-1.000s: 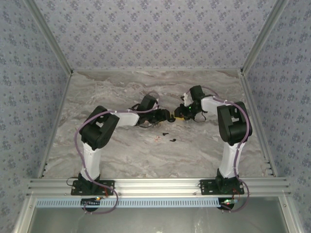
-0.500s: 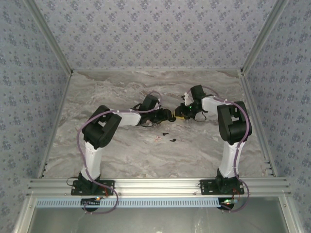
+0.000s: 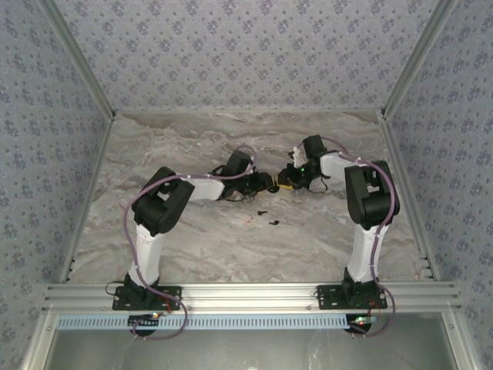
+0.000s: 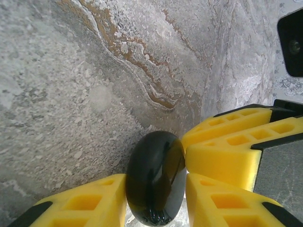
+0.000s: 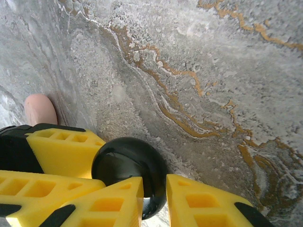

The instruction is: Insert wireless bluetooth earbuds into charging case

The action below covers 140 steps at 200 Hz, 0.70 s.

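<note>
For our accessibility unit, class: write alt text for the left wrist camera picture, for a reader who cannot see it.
A glossy black puck sits pinched between the two yellow fingers of the left pincer. The right pincer, also yellow, touches it from the right, over a grey marbled table.

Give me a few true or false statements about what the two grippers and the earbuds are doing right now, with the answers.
The left gripper and right gripper both clamp one black puck. True.
The earbuds lie loose on the table, on the arm-base side of the grippers. True.
The left gripper holds an earbud. False: it holds the puck.
The puck is pink. False: it is glossy black; the pink case sits apart on the table.
</note>
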Available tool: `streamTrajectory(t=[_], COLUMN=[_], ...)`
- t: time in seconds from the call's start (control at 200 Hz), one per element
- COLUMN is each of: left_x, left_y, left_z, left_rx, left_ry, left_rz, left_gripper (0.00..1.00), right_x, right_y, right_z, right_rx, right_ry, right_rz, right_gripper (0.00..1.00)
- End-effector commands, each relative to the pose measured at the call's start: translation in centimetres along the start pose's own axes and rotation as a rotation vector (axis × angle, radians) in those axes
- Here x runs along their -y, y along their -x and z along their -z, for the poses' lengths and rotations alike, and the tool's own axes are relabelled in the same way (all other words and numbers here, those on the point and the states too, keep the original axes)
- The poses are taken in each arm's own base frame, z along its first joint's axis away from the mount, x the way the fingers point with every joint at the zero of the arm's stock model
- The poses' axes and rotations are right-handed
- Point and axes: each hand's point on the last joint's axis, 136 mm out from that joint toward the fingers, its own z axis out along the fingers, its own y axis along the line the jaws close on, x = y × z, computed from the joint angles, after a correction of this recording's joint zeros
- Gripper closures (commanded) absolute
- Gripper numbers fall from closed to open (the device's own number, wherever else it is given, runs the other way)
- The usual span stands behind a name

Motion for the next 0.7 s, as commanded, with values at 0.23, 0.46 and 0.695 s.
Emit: streamTrajectory(t=[0.23,0.46,0.695], left_x=[-0.5,-0.5,-0.5], left_y=[-1.2,-1.2,-0.9], left_z=[-1.3,-1.5,-0.8], left_rx=[-0.032,-0.032,-0.018], left_ry=[0.004,-0.007,0.017], left_rz=[0.014,0.032,0.013], left_gripper=[0.66,0.68,0.76], right_x=[0.0,0.0,0.0], right_y=[-1.0,-1.1,-0.5], right_z=[-0.4,-0.3,1.1], right_rx=[-0.037,-0.042,0.004], right_ry=[0.034,0.040,0.023], right_rz=[-0.028,-0.031,-0.021], right_gripper=[0.77,0.76,0.72])
